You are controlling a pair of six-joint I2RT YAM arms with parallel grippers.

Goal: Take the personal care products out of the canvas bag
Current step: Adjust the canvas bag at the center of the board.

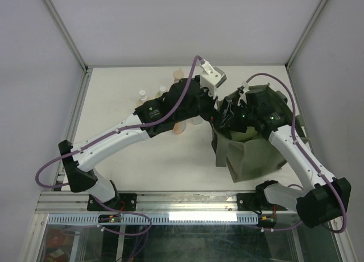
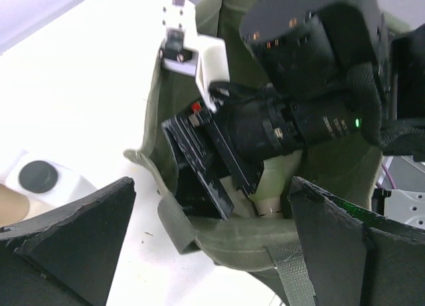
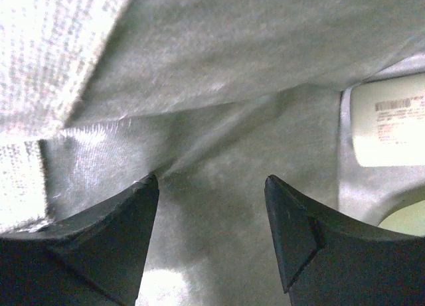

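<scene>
Right end effector (image 3: 211, 181) gapes empty inside the canvas bag (image 1: 250, 159), left end effector (image 2: 212, 183) wide open above its rim.

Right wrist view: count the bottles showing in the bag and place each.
2. A beige labelled bottle lies at the right edge; a pale yellow-green bottle shows at the lower right corner, below it. More may hide under the canvas bag's folds.
</scene>
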